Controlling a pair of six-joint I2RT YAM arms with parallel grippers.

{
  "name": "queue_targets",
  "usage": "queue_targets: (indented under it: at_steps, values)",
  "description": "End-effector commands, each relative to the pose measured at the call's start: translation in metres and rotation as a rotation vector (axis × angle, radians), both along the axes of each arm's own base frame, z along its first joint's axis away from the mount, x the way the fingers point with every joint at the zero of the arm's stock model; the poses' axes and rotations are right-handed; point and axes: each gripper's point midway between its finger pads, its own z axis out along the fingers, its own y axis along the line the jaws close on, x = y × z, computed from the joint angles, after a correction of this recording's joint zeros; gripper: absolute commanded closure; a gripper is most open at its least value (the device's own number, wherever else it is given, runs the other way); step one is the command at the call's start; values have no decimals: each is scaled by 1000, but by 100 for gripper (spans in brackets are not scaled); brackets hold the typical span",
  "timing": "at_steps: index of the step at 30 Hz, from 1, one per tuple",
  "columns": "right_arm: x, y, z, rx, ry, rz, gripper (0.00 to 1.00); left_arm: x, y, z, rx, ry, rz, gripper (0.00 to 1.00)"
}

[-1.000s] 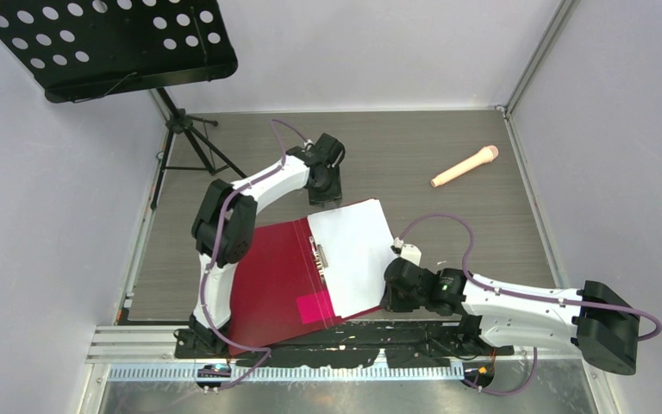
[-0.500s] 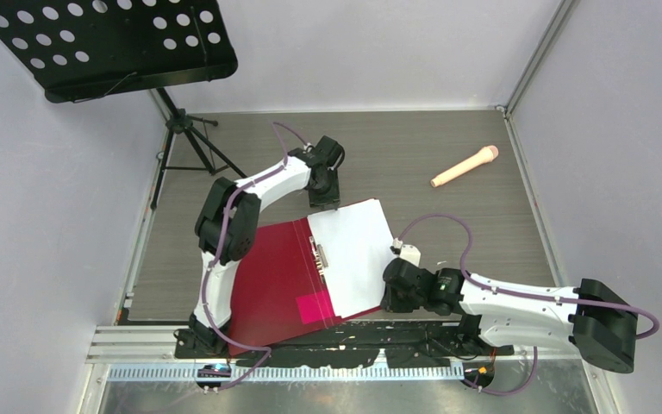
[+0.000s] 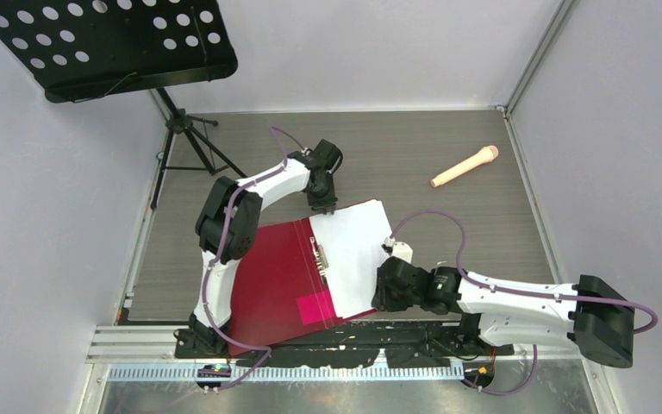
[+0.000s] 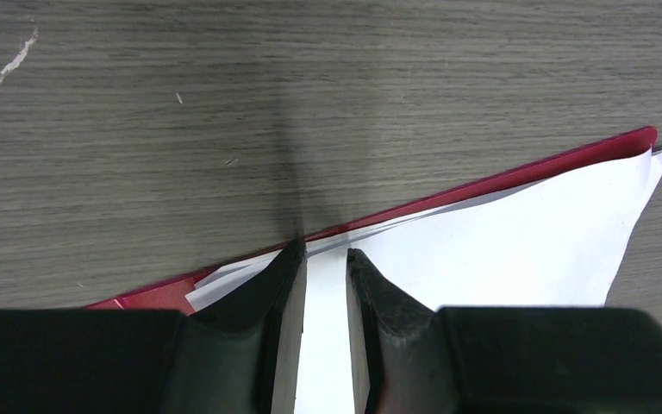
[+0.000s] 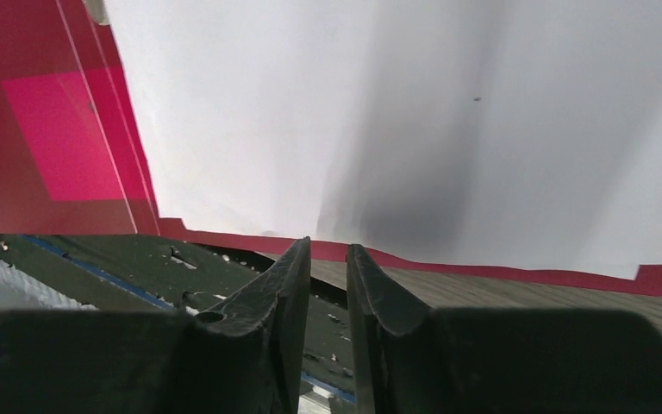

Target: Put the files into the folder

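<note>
The dark-red folder (image 3: 271, 276) lies open on the table, with a metal spine clip (image 3: 319, 254) and a pink patch (image 3: 315, 306). The white files (image 3: 352, 250) rest on its right half. My left gripper (image 3: 323, 205) is at the files' far edge. Seen from the left wrist, its tips (image 4: 326, 250) hover over the paper (image 4: 500, 250) near the red rim (image 4: 500, 179), with only a thin empty slit between them. My right gripper (image 3: 378, 291) is at the folder's near right edge. In the right wrist view, it (image 5: 327, 243) is slightly open and empty, just short of the red border (image 5: 517, 274) and the files (image 5: 353, 112).
A beige microphone-shaped object (image 3: 465, 166) lies at the far right of the table. A black music stand (image 3: 112, 43) on a tripod (image 3: 185, 129) stands at the far left. The black base rail (image 3: 353, 349) runs along the near edge, just below the folder.
My right gripper has crept left, closer to the folder's right edge. The left gripper has nudged slightly nearer along the files' far edge. The files have barely shifted.
</note>
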Motion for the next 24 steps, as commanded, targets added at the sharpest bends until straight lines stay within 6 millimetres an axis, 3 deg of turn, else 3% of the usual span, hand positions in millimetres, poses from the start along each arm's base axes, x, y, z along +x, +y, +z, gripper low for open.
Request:
queue_targets:
  at_steps: [1,7,9,13,16,19,21,24]
  values:
    - [5,25,22,40,-63,58,69,-8,0,10,-16,9,4,75]
    - [0,22,32,60,-80,93,61,2,3,35,-23,-39,2,72]
    - [1,20,42,75,-103,106,55,7,7,49,-18,-70,1,57]
    - [16,10,62,34,-193,97,45,5,14,80,-34,-128,1,36]
    - [29,-1,58,-11,-195,76,42,-13,24,90,-57,-142,14,26]
    - [50,-14,52,-30,-206,34,40,-37,42,89,-64,-156,39,25]
    - [62,-24,49,-44,-214,4,40,-62,53,79,-76,-137,57,28]
    - [74,-36,38,-67,-202,-28,52,-96,60,73,-100,-128,59,38]
